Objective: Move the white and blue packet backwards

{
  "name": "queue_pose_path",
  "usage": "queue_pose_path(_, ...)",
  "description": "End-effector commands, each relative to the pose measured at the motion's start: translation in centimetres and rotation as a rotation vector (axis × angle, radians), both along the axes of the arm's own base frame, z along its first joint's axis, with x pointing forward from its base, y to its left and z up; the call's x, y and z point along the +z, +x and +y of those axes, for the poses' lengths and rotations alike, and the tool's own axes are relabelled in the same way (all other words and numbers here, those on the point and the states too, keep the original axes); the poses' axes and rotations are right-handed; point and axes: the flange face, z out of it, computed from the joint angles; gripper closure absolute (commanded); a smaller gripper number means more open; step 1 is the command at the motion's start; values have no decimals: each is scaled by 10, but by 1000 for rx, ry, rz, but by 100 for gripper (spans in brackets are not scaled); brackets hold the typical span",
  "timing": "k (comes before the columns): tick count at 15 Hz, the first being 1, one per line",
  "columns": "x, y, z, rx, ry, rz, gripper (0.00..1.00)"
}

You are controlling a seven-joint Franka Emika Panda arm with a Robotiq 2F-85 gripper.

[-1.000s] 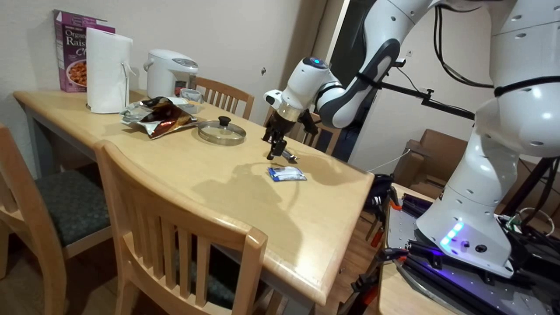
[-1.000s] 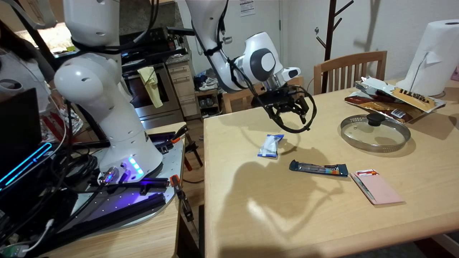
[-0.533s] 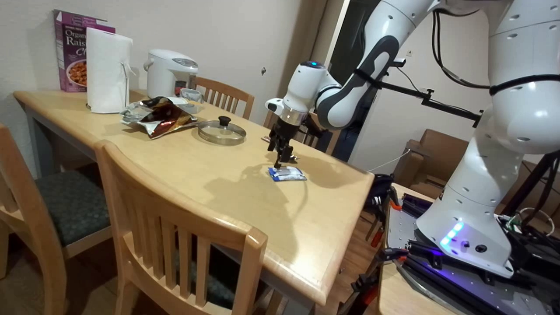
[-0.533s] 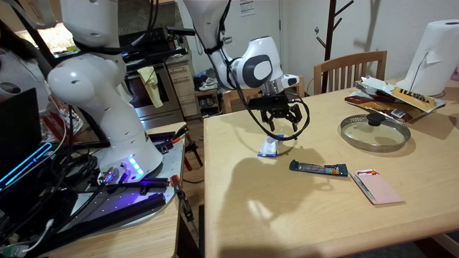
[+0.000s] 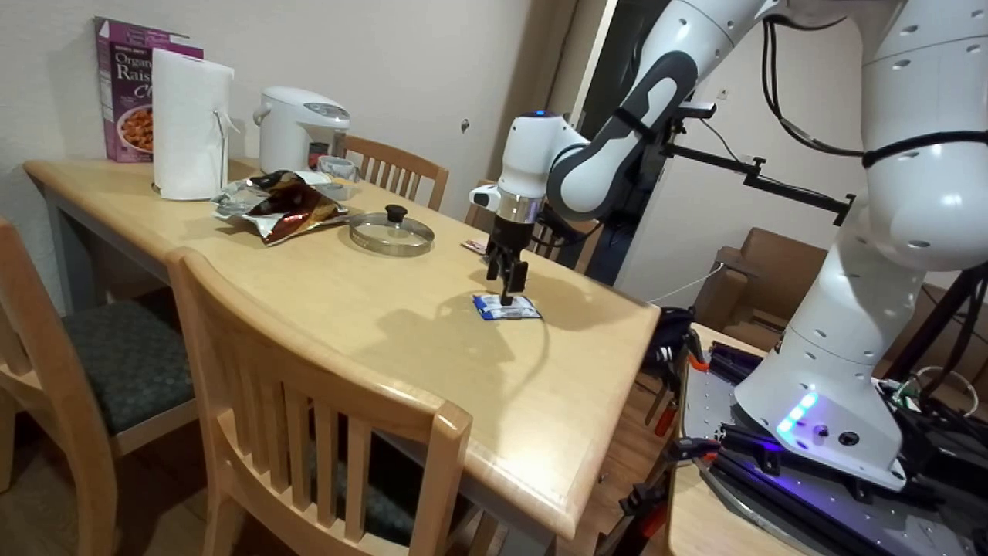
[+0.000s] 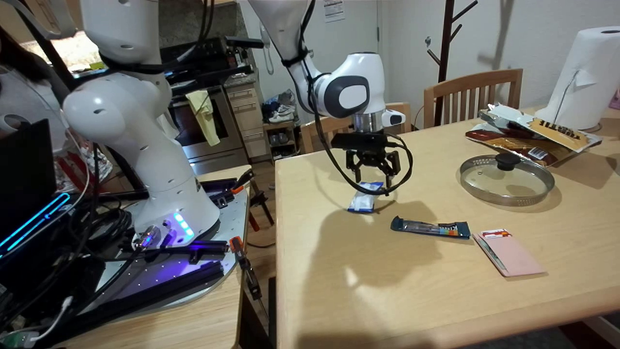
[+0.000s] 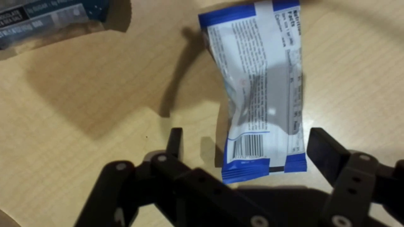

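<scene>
The white and blue packet (image 5: 528, 310) lies flat on the table near the robot's end. It also shows in an exterior view (image 6: 362, 201) and, with its printed back up, in the wrist view (image 7: 268, 88). My gripper (image 5: 506, 295) points down just above the packet and hides part of it. It also shows in an exterior view (image 6: 373, 179). In the wrist view my gripper (image 7: 246, 138) is open, and the packet's near blue end lies between the two fingers. A gap shows at the left finger; the right finger is close to the packet's edge. Contact with it cannot be told.
A dark bar wrapper (image 6: 431, 229) and a pink card holder (image 6: 511, 256) lie near the packet. A glass lid (image 6: 506, 182), a crumpled brown-red snack wrapper (image 5: 289, 208), a paper towel roll (image 5: 191, 127), a white jug (image 5: 289, 131) and a purple box (image 5: 127, 93) stand farther along the table.
My gripper has come down and toward the robot's base, from above and beside the packet to just over it, and has turned to point straight down. The packet has not visibly moved.
</scene>
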Motion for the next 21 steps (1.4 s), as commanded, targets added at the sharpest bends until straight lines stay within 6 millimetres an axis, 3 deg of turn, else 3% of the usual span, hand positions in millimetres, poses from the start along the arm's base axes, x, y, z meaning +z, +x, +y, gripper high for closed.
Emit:
queue_pose_path(1, 7, 1, -5, 12, 6, 59, 0)
queue_pose_path(9, -7, 23, -31, -48, -10, 28, 0)
queue_pose_path(21, -17, 3, -13, -20, -9, 128, 0)
